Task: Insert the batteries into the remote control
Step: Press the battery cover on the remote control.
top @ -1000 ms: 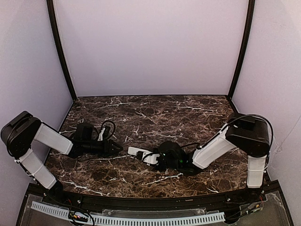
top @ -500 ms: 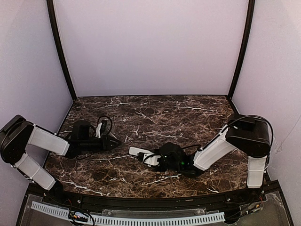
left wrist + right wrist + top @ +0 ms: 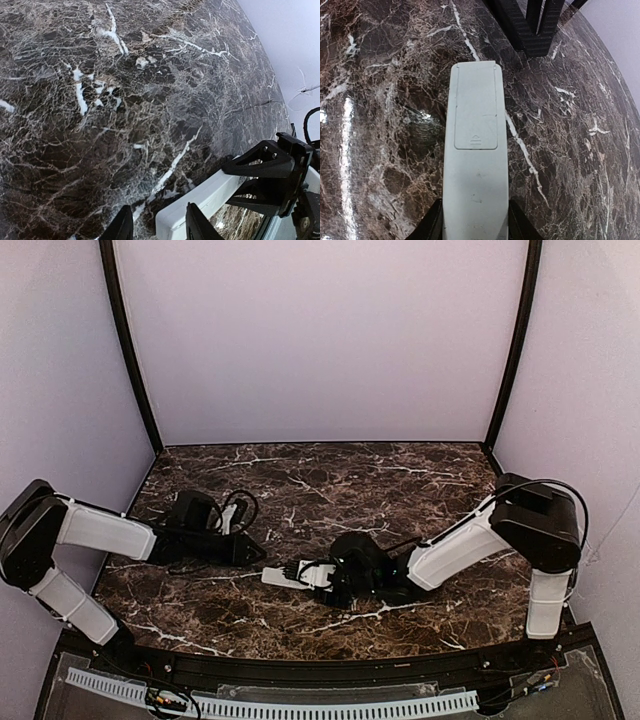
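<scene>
Right wrist: right claw (image 3: 475,222) grips remote control (image 3: 475,170), battery cover (image 3: 476,107) on.

Left arm (image 3: 100,535) and right arm (image 3: 455,545): white shells on the links, black housings at the joints. Black cable (image 3: 235,508) forms a loop at the left wrist. Second cable (image 3: 540,483), thinner, arcs over the right arm's large black housing. Left gripper (image 3: 262,552) and right gripper (image 3: 315,575): matte black. Left fingers (image 3: 519,35) are open triangular trusswork with a finely ribbed surface.
</scene>
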`<state>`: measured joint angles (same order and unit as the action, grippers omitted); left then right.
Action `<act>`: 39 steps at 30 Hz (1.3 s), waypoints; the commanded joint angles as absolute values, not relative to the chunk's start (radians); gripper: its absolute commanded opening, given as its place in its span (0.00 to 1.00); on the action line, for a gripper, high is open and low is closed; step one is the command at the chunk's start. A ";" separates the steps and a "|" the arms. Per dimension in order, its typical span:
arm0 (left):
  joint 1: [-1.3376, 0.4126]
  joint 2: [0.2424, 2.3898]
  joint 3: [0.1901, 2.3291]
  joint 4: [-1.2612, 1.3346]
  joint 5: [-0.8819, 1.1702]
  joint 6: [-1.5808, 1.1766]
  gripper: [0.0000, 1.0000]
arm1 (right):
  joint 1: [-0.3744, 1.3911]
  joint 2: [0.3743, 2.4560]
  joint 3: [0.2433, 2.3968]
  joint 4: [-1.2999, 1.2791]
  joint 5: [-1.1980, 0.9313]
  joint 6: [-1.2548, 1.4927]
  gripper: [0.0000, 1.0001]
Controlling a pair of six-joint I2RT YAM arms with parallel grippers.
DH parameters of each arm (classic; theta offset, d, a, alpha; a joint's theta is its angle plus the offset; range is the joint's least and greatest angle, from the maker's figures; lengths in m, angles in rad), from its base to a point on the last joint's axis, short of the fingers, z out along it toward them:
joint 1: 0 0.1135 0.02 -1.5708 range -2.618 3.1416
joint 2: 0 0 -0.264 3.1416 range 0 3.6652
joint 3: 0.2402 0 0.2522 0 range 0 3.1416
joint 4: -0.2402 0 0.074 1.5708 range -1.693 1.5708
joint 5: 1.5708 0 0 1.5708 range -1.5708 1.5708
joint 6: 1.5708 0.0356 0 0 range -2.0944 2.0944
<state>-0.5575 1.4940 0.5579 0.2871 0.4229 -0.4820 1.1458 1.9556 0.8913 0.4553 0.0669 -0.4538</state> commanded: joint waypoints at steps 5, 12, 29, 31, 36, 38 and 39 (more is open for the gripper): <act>-0.601 1.392 0.652 0.033 0.262 -0.323 0.31 | 1.069 1.971 0.921 0.209 -0.199 -0.285 0.00; -0.624 1.402 0.703 -0.072 0.248 -0.285 0.18 | 1.030 1.987 0.934 0.193 -0.306 -0.257 0.00; -0.734 1.464 0.756 -0.109 0.222 -0.233 0.06 | 0.998 1.999 0.940 0.187 -0.353 -0.240 0.00; -0.736 1.476 0.759 -0.101 0.223 -0.233 0.05 | 0.998 1.999 0.939 0.187 -0.346 -0.243 0.00; -0.745 1.524 0.754 -0.085 0.230 -0.233 0.04 | 0.999 2.003 0.941 0.189 -0.337 -0.248 0.00; -0.750 1.548 0.748 -0.084 0.226 -0.235 0.04 | 0.998 2.004 0.941 0.189 -0.333 -0.251 0.00; -0.752 1.571 0.748 -0.086 0.226 -0.237 0.03 | 0.999 2.005 0.941 0.189 -0.333 -0.252 0.00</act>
<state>-0.7391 1.5269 0.7418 -0.0780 0.2314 -0.2459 1.0004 1.9579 0.9516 0.2802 -0.3447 -0.2520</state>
